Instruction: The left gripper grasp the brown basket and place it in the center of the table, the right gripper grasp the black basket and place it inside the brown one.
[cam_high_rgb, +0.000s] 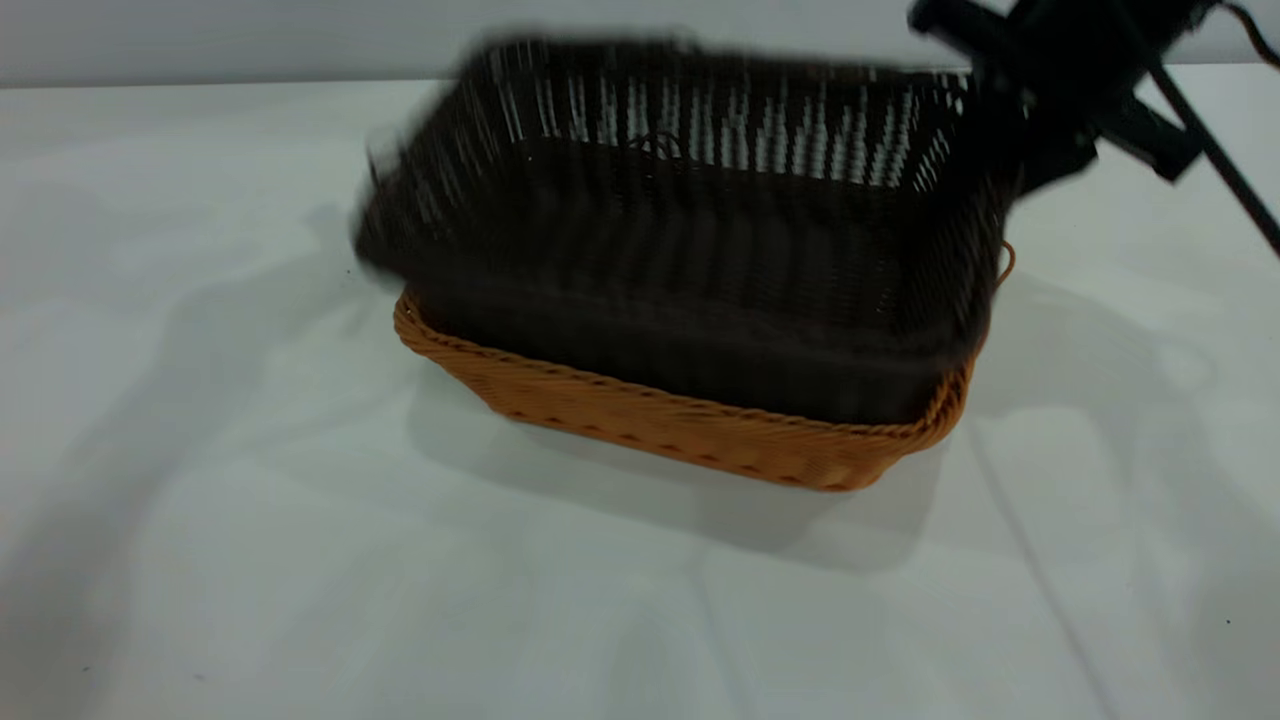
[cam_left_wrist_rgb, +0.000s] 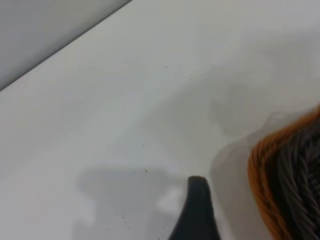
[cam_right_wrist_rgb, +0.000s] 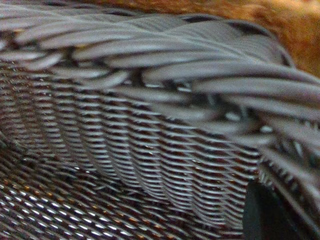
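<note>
The brown basket (cam_high_rgb: 700, 430) sits on the table (cam_high_rgb: 200, 520) near the middle. The black basket (cam_high_rgb: 690, 250) is tilted, its near side down inside the brown one and its far side raised. My right gripper (cam_high_rgb: 1010, 140) is shut on the black basket's right rim. In the right wrist view one finger (cam_right_wrist_rgb: 267, 215) lies against the dark woven wall (cam_right_wrist_rgb: 150, 125), with the brown basket's rim (cam_right_wrist_rgb: 300, 25) behind. My left gripper (cam_left_wrist_rgb: 240, 205) is open and empty beside a corner of the brown basket (cam_left_wrist_rgb: 257, 170); only one finger (cam_left_wrist_rgb: 199, 210) shows. It is out of the exterior view.
The right arm's links (cam_high_rgb: 1150, 90) reach in from the upper right of the exterior view. The table's far edge (cam_high_rgb: 200, 85) runs along the back. Bare tabletop (cam_left_wrist_rgb: 125, 125) spreads beside the left gripper.
</note>
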